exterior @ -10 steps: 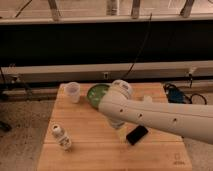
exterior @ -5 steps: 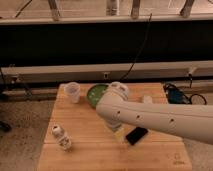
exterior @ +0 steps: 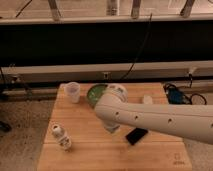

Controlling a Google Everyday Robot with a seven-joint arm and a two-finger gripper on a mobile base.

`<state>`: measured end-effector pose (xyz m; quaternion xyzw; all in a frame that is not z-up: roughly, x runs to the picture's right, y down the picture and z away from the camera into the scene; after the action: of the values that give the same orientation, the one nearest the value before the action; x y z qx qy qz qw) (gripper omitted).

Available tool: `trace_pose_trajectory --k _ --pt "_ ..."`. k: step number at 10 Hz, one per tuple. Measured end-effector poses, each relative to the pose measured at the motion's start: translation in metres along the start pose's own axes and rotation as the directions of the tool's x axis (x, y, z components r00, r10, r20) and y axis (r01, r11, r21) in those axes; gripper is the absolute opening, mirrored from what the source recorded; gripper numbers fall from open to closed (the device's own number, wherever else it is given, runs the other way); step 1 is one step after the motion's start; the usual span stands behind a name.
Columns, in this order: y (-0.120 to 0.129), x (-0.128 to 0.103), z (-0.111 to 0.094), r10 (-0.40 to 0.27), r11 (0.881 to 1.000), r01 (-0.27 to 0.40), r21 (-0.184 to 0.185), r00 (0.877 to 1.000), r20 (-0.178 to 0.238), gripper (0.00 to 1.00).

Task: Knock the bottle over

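On the front left part of the wooden table [exterior: 80, 157] stands the bottle [exterior: 61, 137], small and white with a white cap and a pale label with dark marks; it is on its base, not yet knocked over, and nothing touches it. Behind it, near the table's back left corner, stands a whitish see-through cup [exterior: 73, 91], well apart from the bottle. Just to the right of the cup, at the back edge, sits a green bowl [exterior: 95, 92], partly hidden by the robot's thick white arm [exterior: 155, 117], which reaches in from the right and crosses the middle of the table. The gripper [exterior: 112, 128] hangs down beneath the arm's bent end, over the middle of the table, to the right of the bottle and clear of it; most of it is hidden by the arm, so whether it is open or closed cannot be told, and nothing can be seen in its hold. A flat black object [exterior: 136, 135] lies on the table just right of the gripper.
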<state>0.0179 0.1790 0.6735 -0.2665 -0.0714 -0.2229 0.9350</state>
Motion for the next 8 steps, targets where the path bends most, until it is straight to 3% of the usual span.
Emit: trace_pose_trajectory --k 5,8 --pt "0.003 -0.012 0.009 -0.025 1.000 0.025 -0.002 0.999 0.040 0.03" --pt "0.005 -0.024 0.016 -0.048 0.999 0.048 -0.002 0.997 0.065 0.00"
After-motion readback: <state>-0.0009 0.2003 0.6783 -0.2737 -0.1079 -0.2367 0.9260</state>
